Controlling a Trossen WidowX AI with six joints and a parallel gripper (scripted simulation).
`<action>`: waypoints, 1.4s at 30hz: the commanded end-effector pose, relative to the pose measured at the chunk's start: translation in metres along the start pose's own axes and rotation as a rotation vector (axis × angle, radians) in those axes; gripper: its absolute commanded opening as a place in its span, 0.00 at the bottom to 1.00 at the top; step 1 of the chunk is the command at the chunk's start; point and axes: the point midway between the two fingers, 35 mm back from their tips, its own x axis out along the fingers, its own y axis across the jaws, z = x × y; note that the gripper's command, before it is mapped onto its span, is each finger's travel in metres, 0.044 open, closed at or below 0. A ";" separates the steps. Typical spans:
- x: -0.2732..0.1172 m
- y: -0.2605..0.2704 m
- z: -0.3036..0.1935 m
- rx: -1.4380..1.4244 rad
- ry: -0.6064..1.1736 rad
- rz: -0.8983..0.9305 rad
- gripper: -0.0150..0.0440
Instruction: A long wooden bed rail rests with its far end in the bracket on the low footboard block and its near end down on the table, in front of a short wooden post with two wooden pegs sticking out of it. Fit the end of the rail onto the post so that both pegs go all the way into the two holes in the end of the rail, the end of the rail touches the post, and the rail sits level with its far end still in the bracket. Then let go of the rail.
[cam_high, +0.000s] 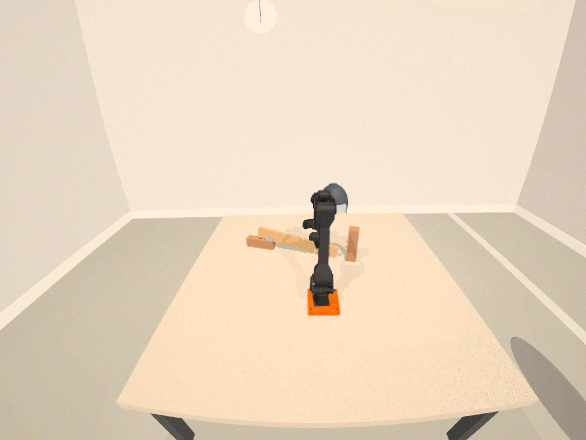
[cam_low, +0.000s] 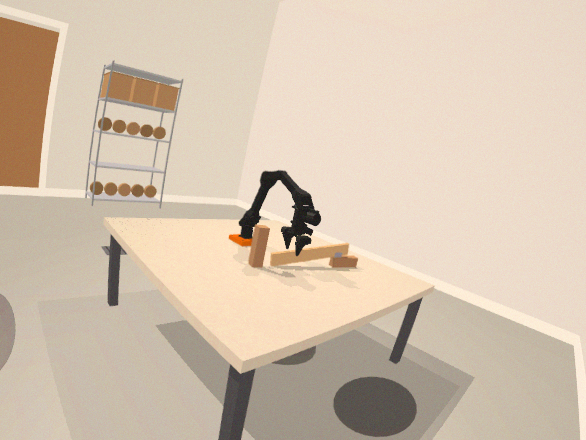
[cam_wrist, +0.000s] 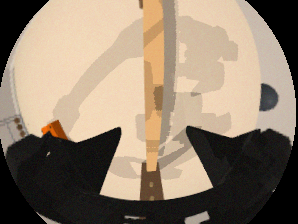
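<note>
The light wooden rail (cam_high: 290, 240) (cam_low: 325, 252) (cam_wrist: 154, 50) slopes down from the grey bracket (cam_high: 268, 239) (cam_low: 338, 255) on the low footboard block (cam_high: 260, 243) (cam_low: 343, 262) to the table. Its low end lies a short gap from the upright brown post (cam_high: 353, 244) (cam_low: 259, 246) (cam_wrist: 151, 191). Two small light peg marks show on the post in the wrist view. My gripper (cam_low: 293, 251) (cam_wrist: 154, 129) is open and empty, pointing down above the rail's lower part. In the wrist view the rail runs between the fingertips, below them. In the top view the arm hides the fingertips. The rail's holes cannot be made out.
The arm's orange base (cam_high: 324, 309) (cam_low: 240, 240) (cam_wrist: 56, 130) stands on the table (cam_high: 320, 370) (cam_low: 240, 320). The post stands beyond the rail's low end, to the right in the top view. Arm shadows fall across the rail and table.
</note>
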 end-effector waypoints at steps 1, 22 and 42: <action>0.008 0.001 0.000 -0.006 -0.002 0.006 1.00; 0.041 0.003 0.000 -0.006 -0.002 0.006 1.00; 0.043 0.003 0.000 -0.006 -0.002 0.006 0.33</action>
